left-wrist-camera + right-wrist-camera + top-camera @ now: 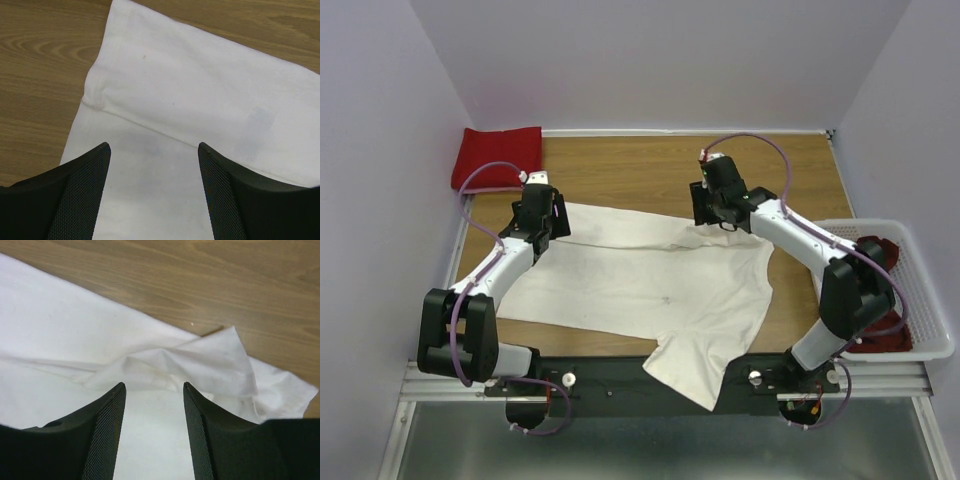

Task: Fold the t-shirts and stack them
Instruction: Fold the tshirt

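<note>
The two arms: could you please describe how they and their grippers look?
The left arm and right arm are white with black joints, each carrying a purple cable. The left gripper and right gripper have black wedge-shaped fingers with mesh-textured inner faces.

The top external camera sits high above and behind the robot, facing forward and steeply down, far enough back to take in the whole worktop (650,165). The left wrist camera looks out between the fingers of the left pincer (152,146), close over an edge of the cream-white t-shirt (200,90). The right wrist camera looks past the right pincer (154,385), equally close, at a rumpled corner. All three views share that shirt and the wood beside it.
</note>
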Robot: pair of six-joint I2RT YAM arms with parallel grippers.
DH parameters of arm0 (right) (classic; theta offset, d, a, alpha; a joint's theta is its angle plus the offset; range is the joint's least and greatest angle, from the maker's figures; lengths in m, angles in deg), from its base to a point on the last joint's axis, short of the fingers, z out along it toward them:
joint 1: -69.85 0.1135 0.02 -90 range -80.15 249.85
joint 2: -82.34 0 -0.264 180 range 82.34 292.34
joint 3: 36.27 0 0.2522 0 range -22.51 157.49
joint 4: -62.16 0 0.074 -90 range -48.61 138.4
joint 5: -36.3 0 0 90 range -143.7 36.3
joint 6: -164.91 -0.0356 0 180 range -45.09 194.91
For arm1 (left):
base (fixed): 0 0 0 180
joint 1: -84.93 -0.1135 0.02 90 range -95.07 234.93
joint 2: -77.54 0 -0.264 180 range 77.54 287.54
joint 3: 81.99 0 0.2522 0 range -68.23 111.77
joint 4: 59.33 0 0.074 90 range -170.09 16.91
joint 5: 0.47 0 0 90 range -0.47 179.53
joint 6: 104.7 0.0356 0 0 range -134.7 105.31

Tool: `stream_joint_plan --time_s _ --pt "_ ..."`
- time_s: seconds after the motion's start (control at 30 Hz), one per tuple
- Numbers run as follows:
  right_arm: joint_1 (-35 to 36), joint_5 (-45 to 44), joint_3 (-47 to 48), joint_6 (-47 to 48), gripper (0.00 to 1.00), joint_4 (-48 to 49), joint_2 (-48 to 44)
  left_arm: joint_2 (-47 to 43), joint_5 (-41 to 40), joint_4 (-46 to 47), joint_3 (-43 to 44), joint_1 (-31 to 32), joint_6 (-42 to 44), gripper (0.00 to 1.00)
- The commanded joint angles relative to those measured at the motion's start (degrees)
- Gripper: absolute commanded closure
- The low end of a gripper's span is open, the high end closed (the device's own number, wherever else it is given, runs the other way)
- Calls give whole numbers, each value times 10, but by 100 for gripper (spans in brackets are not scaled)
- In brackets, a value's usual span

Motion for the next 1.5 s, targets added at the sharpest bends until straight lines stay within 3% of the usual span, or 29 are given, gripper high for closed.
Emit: stream_joint_plan --time_s 0.0,0.13,0.4,1.47 --pt "-40 134 -94 -132 42 101 -65 -6 11 4 12 2 6 22" --pt "-45 147 -178 -174 44 187 -110 -9 12 4 12 3 5 22" --pt "-91 172 -279 -235 52 302 -109 -10 12 5 11 3 6 22" --pt "-97 173 -319 -307 55 399 -22 3 17 4 14 3 9 22"
